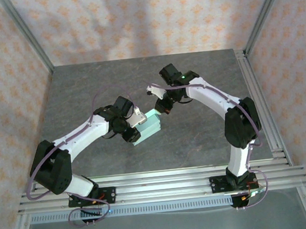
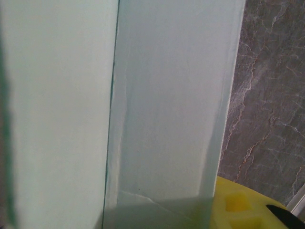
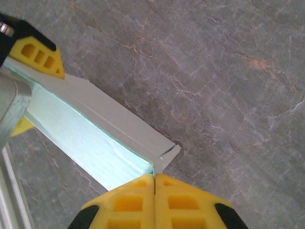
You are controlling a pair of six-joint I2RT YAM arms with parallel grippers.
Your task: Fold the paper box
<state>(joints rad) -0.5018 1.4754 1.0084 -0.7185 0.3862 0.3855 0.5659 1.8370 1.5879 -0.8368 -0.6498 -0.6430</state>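
Note:
The paper box [image 1: 148,128] is a slim mint-blue carton held just above the grey table, between the two arms. My left gripper [image 1: 134,121] is shut on its near end; one yellow finger [image 2: 244,206] shows beside the card [image 2: 167,105], and both left fingers [image 3: 42,56] straddle the box in the right wrist view. At the far end my right gripper [image 3: 155,175] is shut, its yellow pads pressed together on the thin edge of the box's end flap [image 3: 164,157]. The long box body [image 3: 100,129] runs up and left from there.
The dark marbled table top [image 1: 198,137] lies under both arms. An aluminium rail frame [image 1: 260,104] lines the right and near edges, and patterned walls stand close around the table.

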